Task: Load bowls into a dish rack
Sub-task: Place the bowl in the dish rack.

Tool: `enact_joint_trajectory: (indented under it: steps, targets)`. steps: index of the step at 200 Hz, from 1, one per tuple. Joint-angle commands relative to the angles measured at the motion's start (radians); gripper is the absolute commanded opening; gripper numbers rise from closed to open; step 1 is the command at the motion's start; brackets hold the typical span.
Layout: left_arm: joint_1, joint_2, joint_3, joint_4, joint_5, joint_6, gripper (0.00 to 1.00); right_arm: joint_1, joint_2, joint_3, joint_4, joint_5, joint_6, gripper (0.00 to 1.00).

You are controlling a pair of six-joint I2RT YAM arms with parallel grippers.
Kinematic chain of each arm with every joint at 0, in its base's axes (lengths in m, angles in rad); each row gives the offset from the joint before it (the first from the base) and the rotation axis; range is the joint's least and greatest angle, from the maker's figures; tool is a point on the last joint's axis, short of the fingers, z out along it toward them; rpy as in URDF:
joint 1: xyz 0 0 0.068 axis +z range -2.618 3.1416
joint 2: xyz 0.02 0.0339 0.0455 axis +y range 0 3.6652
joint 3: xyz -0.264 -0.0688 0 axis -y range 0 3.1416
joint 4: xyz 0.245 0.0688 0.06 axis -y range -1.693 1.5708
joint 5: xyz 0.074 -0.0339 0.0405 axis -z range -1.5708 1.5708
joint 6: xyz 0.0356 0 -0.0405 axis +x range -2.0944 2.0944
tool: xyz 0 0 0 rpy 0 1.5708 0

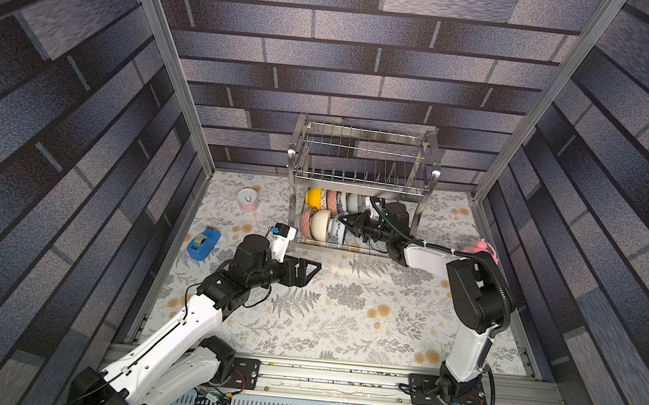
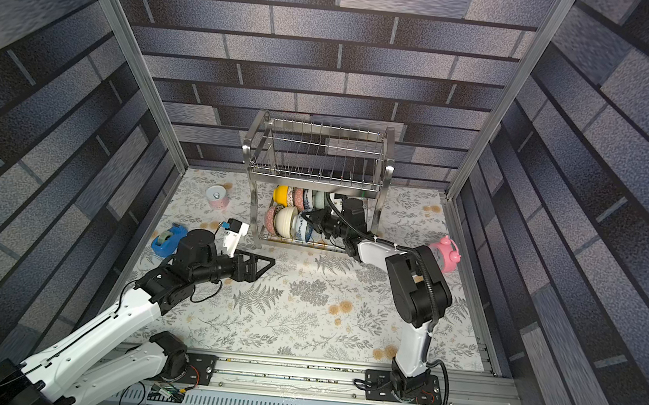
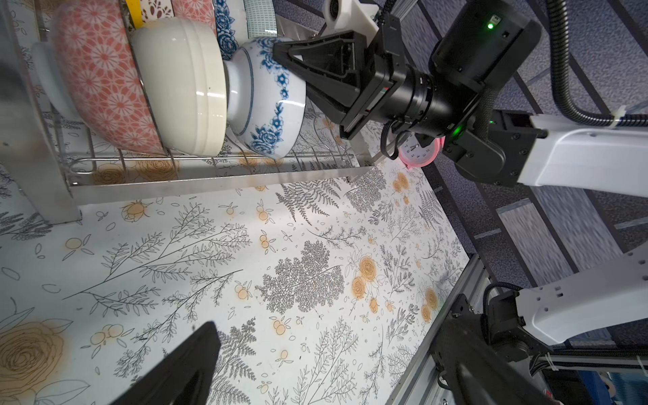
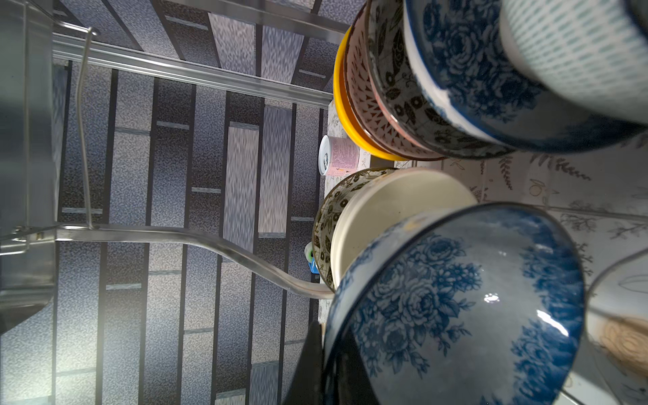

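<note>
- Floral tablecloth (image 1: 344, 315) inside the brick-wallpaper booth, with the dish rack (image 1: 359, 187) standing at the back of it.
- The right gripper (image 3: 292, 70) is clamped on the rim of the blue-and-white bowl (image 3: 266, 105). That bowl stands on edge in the front row of the lower tier. Its foot is tucked into the mouth of the cream bowl (image 3: 182, 87), and as far as I can tell its bottom edge is down on the wires.
- The left gripper (image 1: 308, 271) hangs spread wide with nothing in it, over the cloth in front of the rack and well out of the way.
- My read: this is the let-go step. Every bowl I can spot is already in the rack, so this looks like the last one.
- How I'd do it: ease the jaws apart slowly and watch the left wrist view for any roll or tip before backing off.
- I'd pull straight back along the row, away from the cream bowl. No lifting, since the upper tier sits right above the wrist.
- Biggest risk, I reckon, is a finger dragging the rim on the way out. That could topple it into the back row of bowls (image 1: 335, 200).
</note>
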Motion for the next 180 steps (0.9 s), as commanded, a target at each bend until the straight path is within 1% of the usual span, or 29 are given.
enact_joint_trajectory:
  steps: [1, 64, 69, 122, 180]
  targets:
    - [0.011, -0.019, -0.01, -0.019, 0.014, 0.007, 0.99, -0.01, 0.029, 0.051, 0.117, -0.027, 0.034, 0.0]
    - [0.014, -0.015, -0.002, -0.026, 0.016, 0.009, 1.0, -0.013, 0.105, 0.071, 0.291, -0.073, 0.121, 0.0]
    - [0.015, -0.013, 0.0, -0.027, 0.016, 0.008, 1.0, -0.012, 0.143, 0.073, 0.305, -0.076, 0.129, 0.0]
    - [0.014, -0.012, 0.004, -0.033, 0.017, 0.01, 1.0, -0.013, 0.212, 0.086, 0.434, -0.097, 0.212, 0.0]
    - [0.016, -0.015, -0.003, -0.037, 0.016, 0.009, 0.99, -0.012, 0.234, 0.065, 0.445, -0.097, 0.215, 0.0]
